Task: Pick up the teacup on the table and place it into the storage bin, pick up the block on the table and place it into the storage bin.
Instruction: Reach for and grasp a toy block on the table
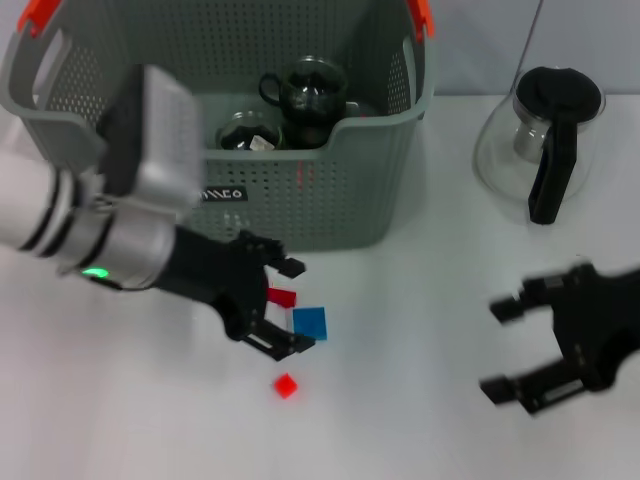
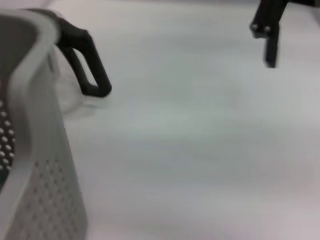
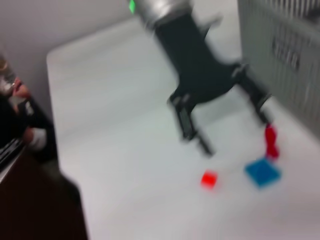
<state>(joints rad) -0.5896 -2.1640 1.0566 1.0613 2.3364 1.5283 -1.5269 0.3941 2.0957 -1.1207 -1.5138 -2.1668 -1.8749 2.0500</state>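
The grey-green storage bin [image 1: 300, 205] stands at the back of the table. Inside it sits a dark glass teacup [image 1: 308, 95], with a second cup [image 1: 245, 132] beside it. Three blocks lie on the table in front of the bin: a red block [image 1: 283, 297], a blue block [image 1: 310, 323] and a small red block [image 1: 286, 385]. My left gripper [image 1: 292, 306] is open, low over the table, its fingers either side of the red and blue blocks. In the right wrist view the left gripper [image 3: 234, 127] stands open beside the red block [image 3: 270, 141], the blue block [image 3: 262, 172] and the small red block [image 3: 209, 178].
A glass jug [image 1: 545, 135] with a black lid and handle stands at the back right; its handle [image 2: 85, 65] shows past the bin wall [image 2: 30, 150] in the left wrist view. My right gripper [image 1: 497, 350] hangs open at the front right, apart from everything.
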